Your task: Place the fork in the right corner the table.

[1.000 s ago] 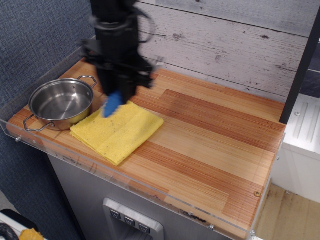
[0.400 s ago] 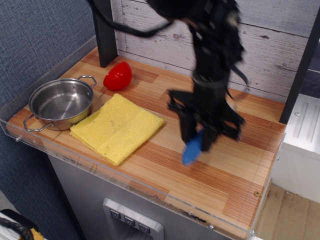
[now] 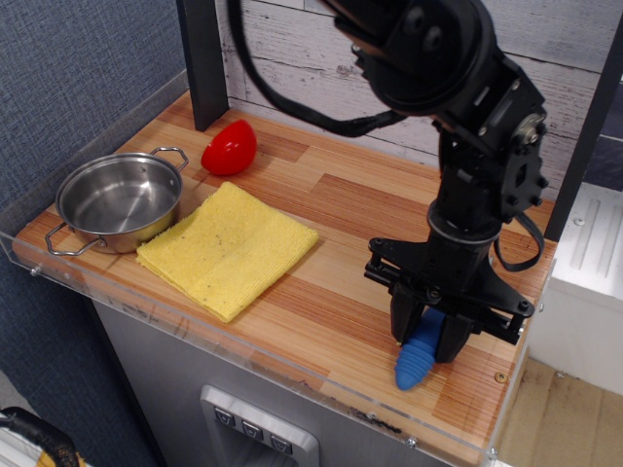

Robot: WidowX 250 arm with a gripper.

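Note:
My black gripper hangs low over the near right part of the table, shut on the fork. Only the fork's thick ribbed blue handle shows, pointing down and forward out of the fingers; its tines are hidden inside the gripper. The handle's tip is just above or touching the wood, I cannot tell which. The right corner, bare striped wood with a small bolt mark, lies just to the right of the fork.
A yellow cloth lies at the front left. A steel pot stands left of it, and a red object sits behind the cloth. A clear plastic rim edges the table front. A dark post stands at the back left.
The arm carried the fork from above the yellow cloth rightward across the table, and now lower toward the near right corner. The red object came into view once the arm left.

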